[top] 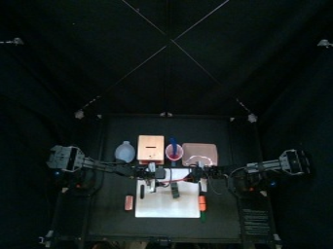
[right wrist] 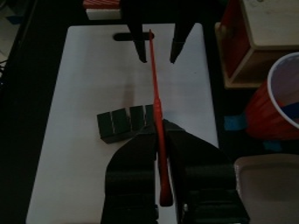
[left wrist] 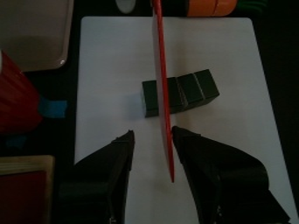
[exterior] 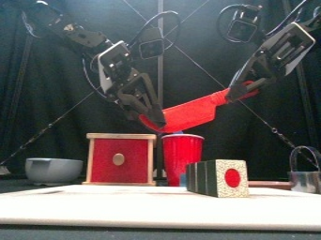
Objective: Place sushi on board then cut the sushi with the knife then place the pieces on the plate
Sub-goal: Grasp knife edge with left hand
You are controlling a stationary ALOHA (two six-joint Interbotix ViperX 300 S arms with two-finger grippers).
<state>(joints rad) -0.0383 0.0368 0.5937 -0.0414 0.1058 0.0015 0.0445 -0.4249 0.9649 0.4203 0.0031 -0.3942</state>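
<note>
**Red knife up in the air between both arms, sushi waiting on the board**

At the far left of the front view sits the blue-grey bowl (exterior: 53, 170), then the wooden box (exterior: 120, 159). Above them, the left gripper (left wrist: 152, 138) has its jaws apart, with the tip end of the red knife (exterior: 189, 112) in the gap (close against one jaw). The red cup (exterior: 183, 155) stands behind. The sushi roll (exterior: 217, 176) lies uncut on the white cutting board (exterior: 113, 202), under the knife. The right gripper (exterior: 238, 91) is clamped on the knife's handle. The metal cutter (exterior: 305, 176) is far right.
</note>
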